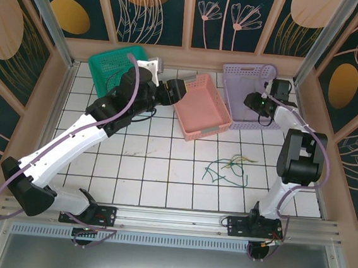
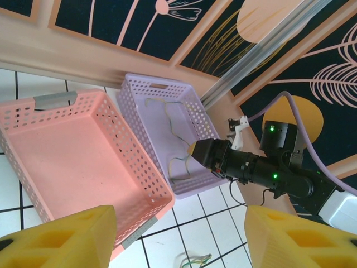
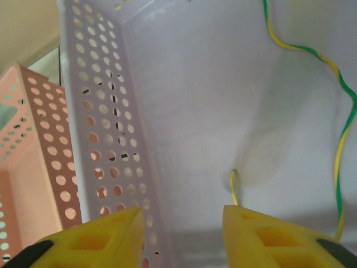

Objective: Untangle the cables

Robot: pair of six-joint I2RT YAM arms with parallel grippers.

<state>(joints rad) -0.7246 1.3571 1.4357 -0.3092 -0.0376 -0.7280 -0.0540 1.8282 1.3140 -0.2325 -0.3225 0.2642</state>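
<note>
A loose bunch of thin green, yellow and dark cables [image 1: 229, 167] lies on the white tiles right of centre; its tip [image 2: 197, 260] shows at the bottom of the left wrist view. One green-and-yellow cable [image 3: 339, 117] lies inside the lilac basket [image 1: 235, 82], also seen as a curl [image 2: 169, 167] on the basket floor. My right gripper [image 3: 181, 234] hangs open low inside that basket [image 3: 106, 128], and the cable's end runs down behind its right finger [image 3: 268, 237]. My left gripper [image 2: 181, 240] is open and empty above the back left corner of the pink basket [image 2: 136, 156].
A green basket [image 1: 113, 64] stands at the back left, beside the pink basket [image 1: 214, 115]. Wooden walls and metal posts close in the back and sides. The right arm [image 2: 262, 170] stretches across the lilac basket's [image 2: 131, 100] right edge.
</note>
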